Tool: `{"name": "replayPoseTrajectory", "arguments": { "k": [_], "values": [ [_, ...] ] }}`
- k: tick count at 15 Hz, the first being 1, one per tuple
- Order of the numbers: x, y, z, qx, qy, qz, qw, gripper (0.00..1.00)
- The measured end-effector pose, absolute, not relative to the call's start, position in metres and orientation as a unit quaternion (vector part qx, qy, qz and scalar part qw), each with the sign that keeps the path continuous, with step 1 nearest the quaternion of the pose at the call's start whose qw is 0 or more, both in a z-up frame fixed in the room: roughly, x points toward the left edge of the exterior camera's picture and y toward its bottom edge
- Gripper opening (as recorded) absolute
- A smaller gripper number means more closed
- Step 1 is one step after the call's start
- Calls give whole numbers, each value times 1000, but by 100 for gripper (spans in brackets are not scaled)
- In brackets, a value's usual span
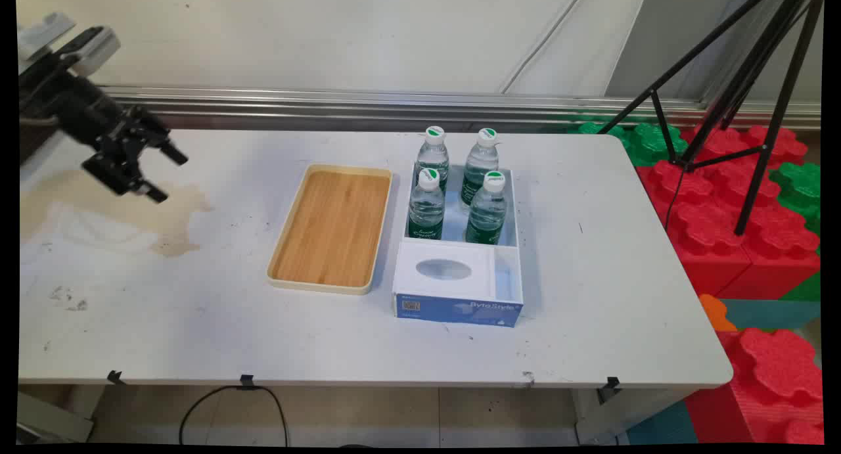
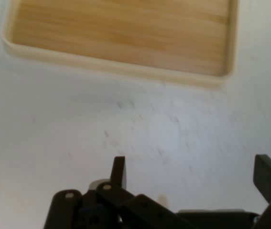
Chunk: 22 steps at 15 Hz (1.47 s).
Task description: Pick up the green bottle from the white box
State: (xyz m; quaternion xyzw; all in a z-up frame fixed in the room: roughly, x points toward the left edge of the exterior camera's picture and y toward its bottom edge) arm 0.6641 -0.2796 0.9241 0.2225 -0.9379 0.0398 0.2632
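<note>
Black two-finger tool (image 1: pixel 164 175) hangs above the left part of the white surface (image 1: pixel 197 309), released: fingers spread wide, nothing between them. It is tilted, tips pointing toward the middle of the surface, so the hand view looks across bare top at the tray's rim.

Nearest thing: the shallow rectangular tray with cream rim and wooden floor (image 1: pixel 333 227), (image 2: pixel 121 33). It lies flat, nothing in it, well apart from the tool. A brownish shadow (image 1: pixel 171 217) marks the surface below the tool.

Just right of the tray, almost touching it, sits an open white box with a blue printed front (image 1: pixel 458 309). Its rear compartment holds four clear plastic water bottles with green labels and white-and-green caps (image 1: pixel 458 188), upright, two by two, kept standing close by the walls. The front compartment carries a white insert with an oval opening (image 1: pixel 444 269).

Off the right edge: black tripod (image 1: pixel 736 86) over red and green foam blocks (image 1: pixel 723 198).
</note>
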Motion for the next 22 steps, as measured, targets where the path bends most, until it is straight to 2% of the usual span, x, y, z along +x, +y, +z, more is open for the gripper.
{"name": "replayPoseTrajectory", "arguments": {
  "k": [4,10,16,22],
  "values": [
    [632,-312,931,228,-922,79,302,100],
    [549,-364,927,247,-901,114,338,100],
    [485,-401,912,268,-884,119,365,100],
    [449,-423,890,273,-876,111,382,100]
  ]
}}
